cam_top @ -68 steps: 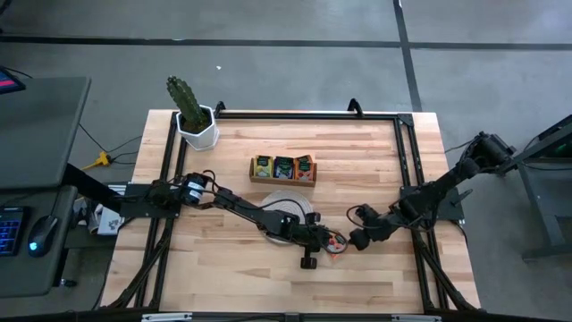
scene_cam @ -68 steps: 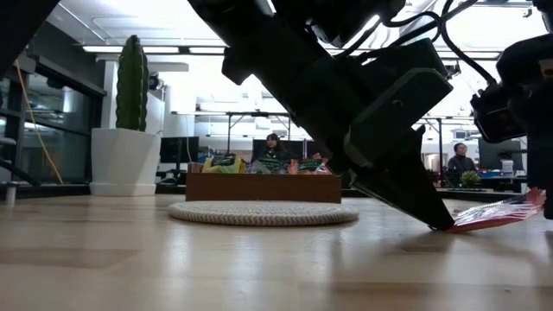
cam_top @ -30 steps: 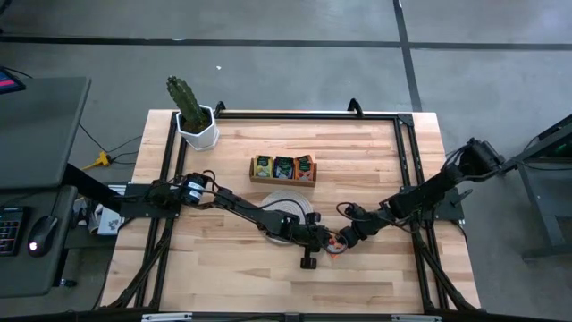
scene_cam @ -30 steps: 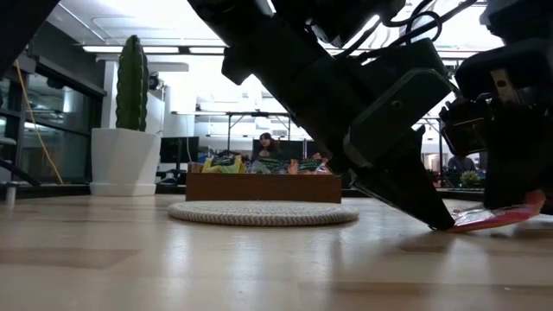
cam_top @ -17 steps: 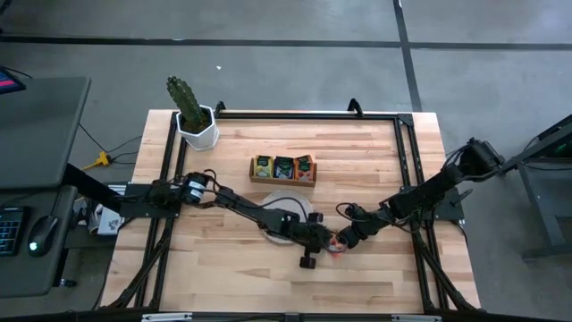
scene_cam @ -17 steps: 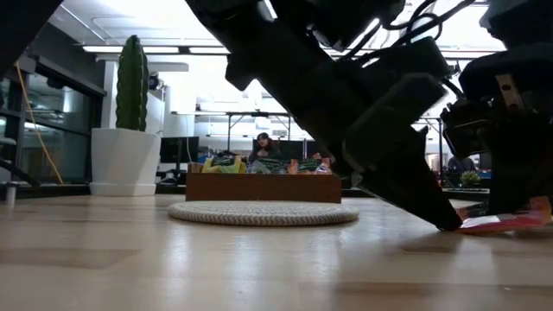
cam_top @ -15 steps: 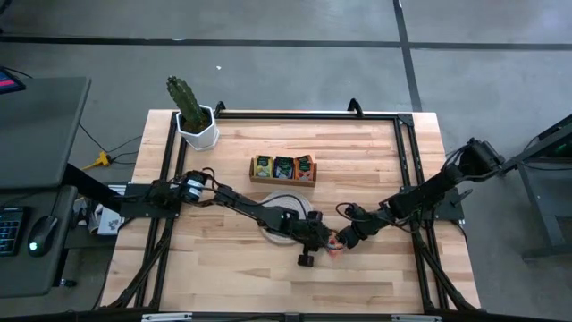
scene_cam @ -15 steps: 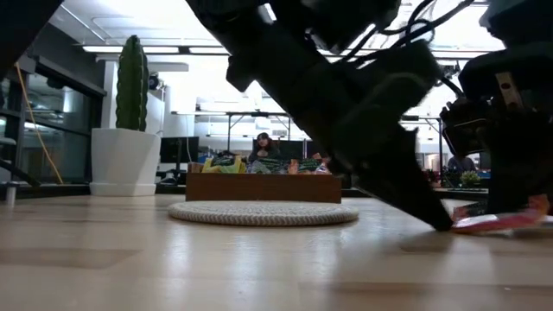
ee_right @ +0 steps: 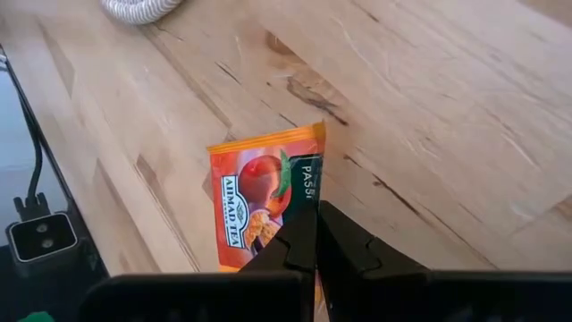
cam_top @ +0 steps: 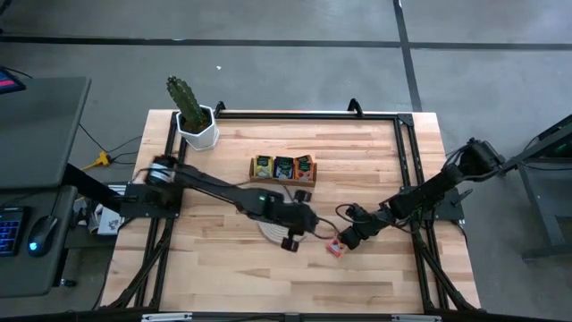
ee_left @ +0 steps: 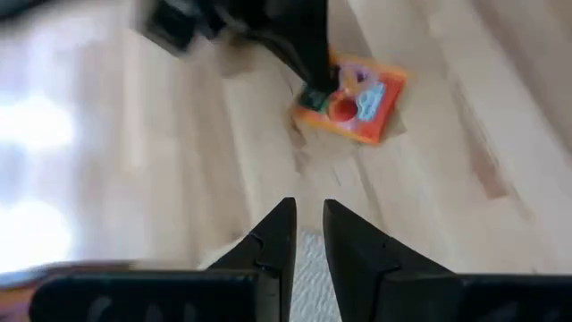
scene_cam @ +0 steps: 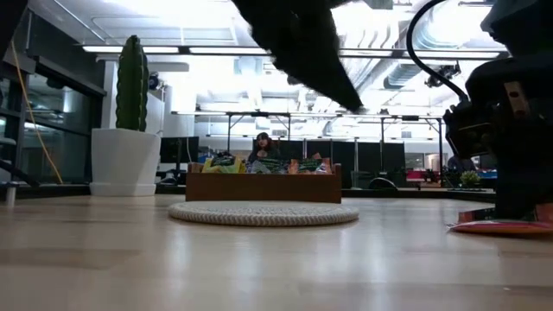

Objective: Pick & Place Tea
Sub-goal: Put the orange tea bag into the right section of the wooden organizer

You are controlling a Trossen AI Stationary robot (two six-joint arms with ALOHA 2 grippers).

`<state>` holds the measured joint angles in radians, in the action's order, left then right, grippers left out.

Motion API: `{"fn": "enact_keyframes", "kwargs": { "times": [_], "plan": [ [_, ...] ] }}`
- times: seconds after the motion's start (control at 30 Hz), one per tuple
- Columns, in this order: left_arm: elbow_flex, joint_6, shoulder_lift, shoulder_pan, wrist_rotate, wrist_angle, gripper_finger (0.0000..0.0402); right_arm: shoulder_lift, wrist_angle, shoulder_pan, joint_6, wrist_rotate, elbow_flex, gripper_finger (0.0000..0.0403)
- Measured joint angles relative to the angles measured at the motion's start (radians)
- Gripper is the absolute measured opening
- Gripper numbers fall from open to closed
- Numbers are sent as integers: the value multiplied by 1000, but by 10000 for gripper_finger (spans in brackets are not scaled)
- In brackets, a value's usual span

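An orange-red tea sachet (ee_right: 255, 192) lies on the wood near the table's middle (cam_top: 336, 248), with my right gripper (ee_right: 315, 234) shut on it. My left gripper (ee_left: 307, 219) hangs above the round woven mat's (cam_top: 268, 231) right edge, left of the sachet and raised off the table (scene_cam: 346, 91). Its fingers stand a narrow gap apart with nothing between them. More sachets stand upright in the brown wooden tray (cam_top: 283, 180) behind the mat. My right gripper pinches the sachet's edge (ee_right: 299, 201) between its two shut fingers. They come from the table's right side, slanting down (cam_top: 347, 238). The sachet lies almost flat on the table (scene_cam: 497, 227).
A cactus in a white pot (cam_top: 192, 116) stands at the far left corner. A black frame (cam_top: 402, 161) runs along the table's edges. Bare wood lies in front of the mat and the sachet.
My left gripper has let go of the sachet, risen and drawn back toward the table's left, over the mat's edge. The sachet's raised end has sunk to the table and it now lies nearly flat, with my right gripper still on it.
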<state>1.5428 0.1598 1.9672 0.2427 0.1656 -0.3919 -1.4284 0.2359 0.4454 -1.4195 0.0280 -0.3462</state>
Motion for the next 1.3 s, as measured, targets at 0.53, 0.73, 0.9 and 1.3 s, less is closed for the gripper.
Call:
{"fn": "enact_keyframes", "kwargs": {
  "times": [0.53, 0.73, 0.9, 1.3],
  "plan": [
    [-911, -193, -752, -62, 66, 564, 58, 15, 68, -30, 101, 103, -5, 0],
    [-1109, -210, -998, -61, 64, 686, 58, 69, -153, -137, 361, 55, -171, 0],
    [-1238, -218, -1180, -62, 110, 712, 58, 76, -572, -258, 653, 15, -454, 0],
    [-1453, -246, -1455, -67, 0, 868, 58, 74, -925, -510, 1181, 15, -866, 0]
  ]
}}
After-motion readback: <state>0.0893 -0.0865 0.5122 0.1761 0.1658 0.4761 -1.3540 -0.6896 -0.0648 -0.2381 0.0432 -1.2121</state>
